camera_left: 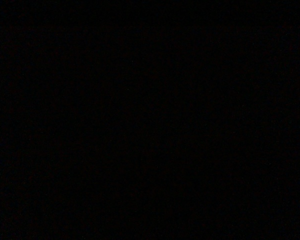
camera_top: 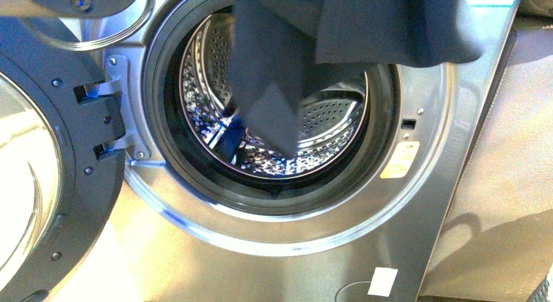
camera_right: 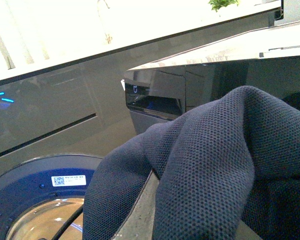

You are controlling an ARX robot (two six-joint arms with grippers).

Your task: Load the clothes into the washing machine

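Beside sunlit floor (camera_top: pixel 508 158), the washing machine (camera_top: pixel 313 250) gapes, the clothes (camera_top: pixel 280 60) hanging limp across its porthole (camera_top: pixel 332 126): light, floppy, so grip a bunched fold; the right claw holds them; you cannot tell the left claw's state, left wrist view being dark.

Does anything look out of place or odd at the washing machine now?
Yes. The clothes hang from above across the open mouth of the washing machine, not lying in the drum; one fold spreads sideways at upper right. The left wrist view is dark.

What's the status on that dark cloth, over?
Right gripper partly in sight, holding the cloth; left wrist view dark. Clothes dangle before the open washing machine. Door swung wide, nothing blocking.
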